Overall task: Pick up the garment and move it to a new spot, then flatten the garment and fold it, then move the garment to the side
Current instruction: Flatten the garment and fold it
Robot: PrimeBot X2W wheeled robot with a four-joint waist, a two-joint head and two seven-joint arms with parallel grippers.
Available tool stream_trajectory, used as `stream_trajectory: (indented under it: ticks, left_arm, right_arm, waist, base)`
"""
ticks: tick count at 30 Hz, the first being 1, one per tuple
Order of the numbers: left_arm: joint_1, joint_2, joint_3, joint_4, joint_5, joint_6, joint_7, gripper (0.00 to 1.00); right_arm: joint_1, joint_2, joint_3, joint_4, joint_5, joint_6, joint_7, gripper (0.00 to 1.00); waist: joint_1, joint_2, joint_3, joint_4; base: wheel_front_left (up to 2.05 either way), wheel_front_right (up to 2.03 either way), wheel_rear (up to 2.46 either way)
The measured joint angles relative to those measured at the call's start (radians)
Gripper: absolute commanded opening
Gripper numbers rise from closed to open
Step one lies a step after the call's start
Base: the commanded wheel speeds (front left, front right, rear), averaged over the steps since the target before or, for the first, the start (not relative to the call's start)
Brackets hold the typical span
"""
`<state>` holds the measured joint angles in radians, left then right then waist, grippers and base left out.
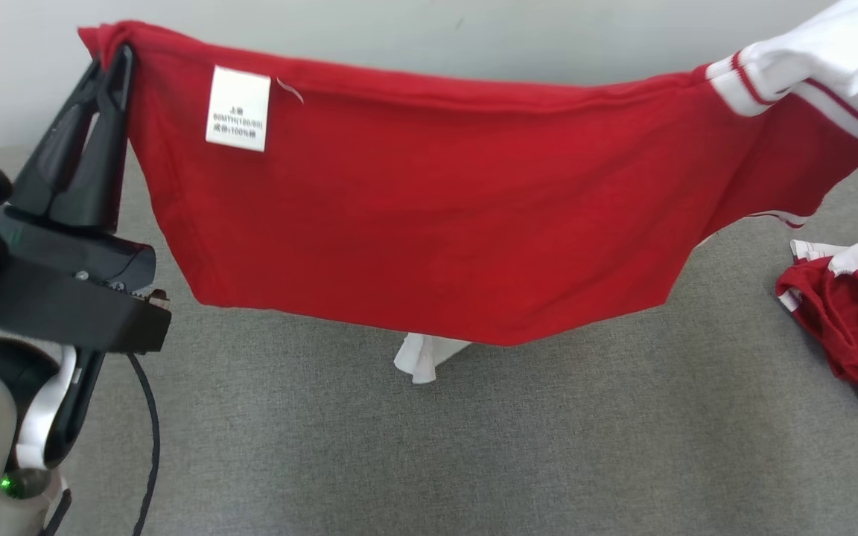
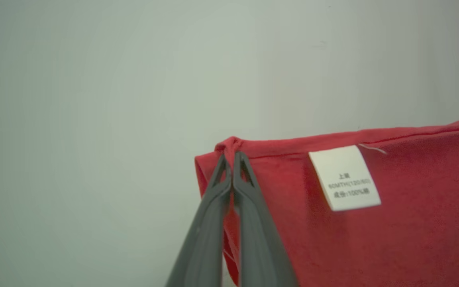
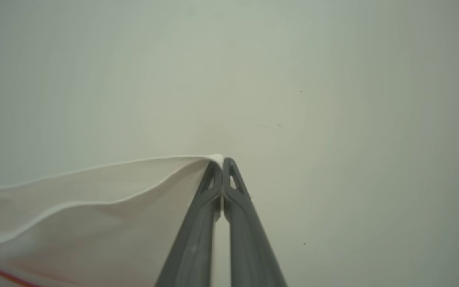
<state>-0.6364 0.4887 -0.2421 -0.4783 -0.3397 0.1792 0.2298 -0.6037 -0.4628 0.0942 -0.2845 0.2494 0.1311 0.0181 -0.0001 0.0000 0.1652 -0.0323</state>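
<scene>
Clamps the upper left corner of the red garment [image 1: 429,223] in the left gripper [image 1: 120,63], with the two dark fingers pressed together and only a bunched fold of cloth between the tips. Pinches a white edge of the same garment in the right gripper [image 3: 222,163], with those fingers closed to a thin slit and the pale cloth running off to the left of the right wrist view, a thin red stripe near its bottom corner. Hangs spread between the two grips, raised off the grey surface [image 1: 399,461], the top hem nearly level and dipping a little toward the right, the lower edge slanting down to a low point near the middle. Carries a white label [image 1: 237,108] just under the top hem, close beside the left fingers, printed with small dark characters. Turns white with red stripes at the right end, high in the head view's upper right corner. Dangles a small white flap [image 1: 420,359] below the lower edge, close to the surface; cannot tell whether it touches. Sits in front of a pale wall [image 1: 399,30]. Lies apart from a second garment [image 1: 853,327], red with white trim, crumpled on the surface at the right edge. Shows a black cable [image 1: 152,432] looping beside the left arm.
</scene>
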Motion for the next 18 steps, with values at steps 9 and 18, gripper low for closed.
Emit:
stream_trajectory:
  ticks: [9,18]
  left_arm:
    - [-0.152,-0.046,-0.006,0.315,-0.116,-0.071,0.014,0.00]
    - [-0.586,-0.136,-0.038,0.826,-0.052,-0.133,-0.175,0.00]
  right_arm:
    - [-0.193,-0.007,0.118,0.235,0.091,0.000,-0.014,0.00]
    - [-0.694,0.032,0.231,0.740,0.090,0.000,-0.197,0.00]
  waist:
    - [0.0001,0.0000,0.040,-0.003]
    - [0.0003,0.0001,0.110,-0.013]
  base:
    - [0.00,0.00,0.00]
    - [0.00,0.00,0.00]
